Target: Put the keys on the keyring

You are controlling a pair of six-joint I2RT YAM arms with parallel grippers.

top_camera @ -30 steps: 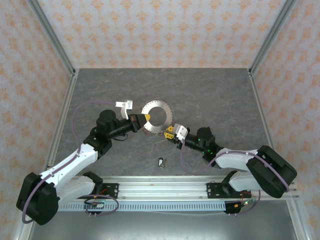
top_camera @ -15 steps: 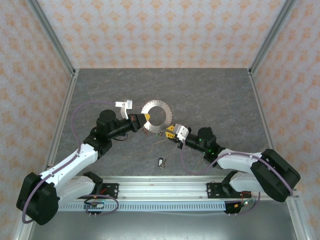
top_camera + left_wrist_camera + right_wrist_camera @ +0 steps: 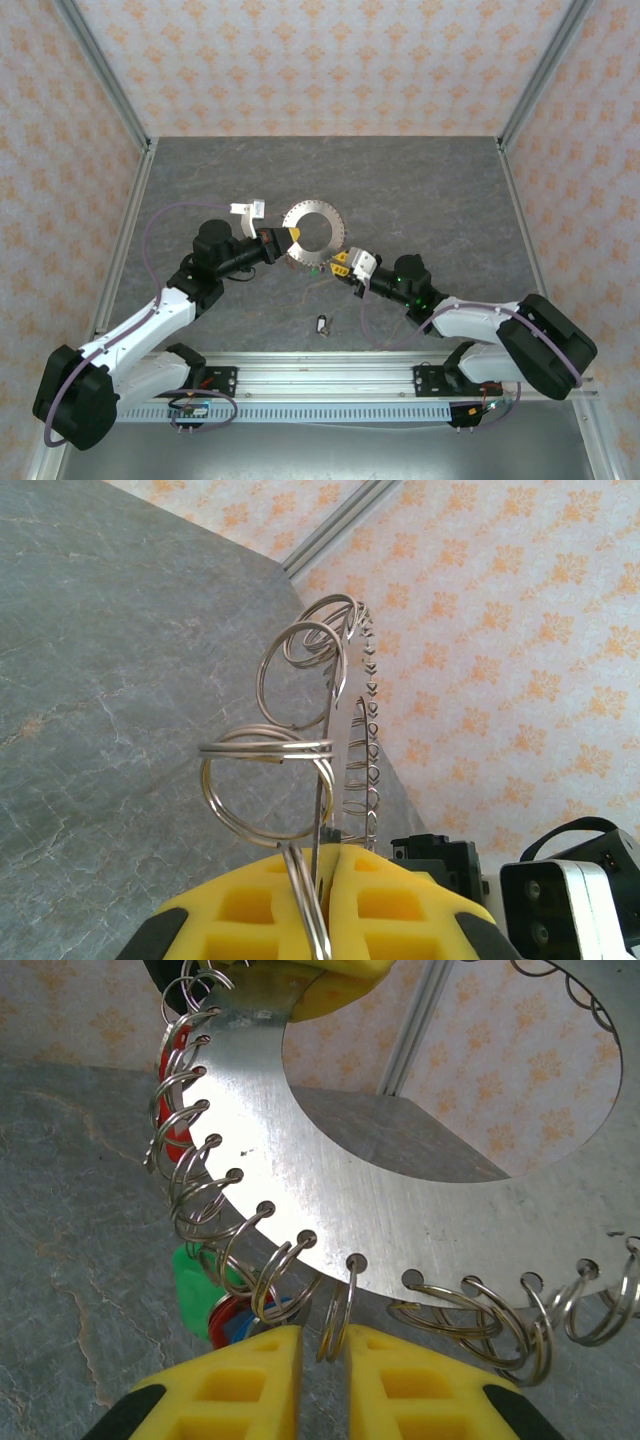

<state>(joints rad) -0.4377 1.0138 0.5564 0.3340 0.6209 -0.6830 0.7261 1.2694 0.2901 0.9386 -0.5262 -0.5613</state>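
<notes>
Keyring (image 3: 312, 211) is seen in top view as a flat metal disc w/ a wide centre hole, held up over the grey table (image 3: 430, 190) near mid-table, between the two arms. Its rim on the L arm's side is clamped by the L gripper (image 3: 282, 243), jaws closed on it. The R gripper (image 3: 343, 264) is set at the rim's near edge on the R arm's side. A black piece (image 3: 322, 324) is left lying on the table, well apart, nearer the bases. In L wrist view the keyring (image 3: 352, 742) is seen edge-on and upright, pinched between yellow fingers (image 3: 400, 900); split rings (image 3: 268, 785) are hung through its rim holes. In R wrist view the rim is shown lined w/ holes, most carrying a split ring. Keys (image 3: 197, 1290) w/ green, red & blue tags are hung at the disc's lower left. R jaws are held slightly apart, w/ one split ring dangling in the gap and a slit of space seen beside it.
</notes>
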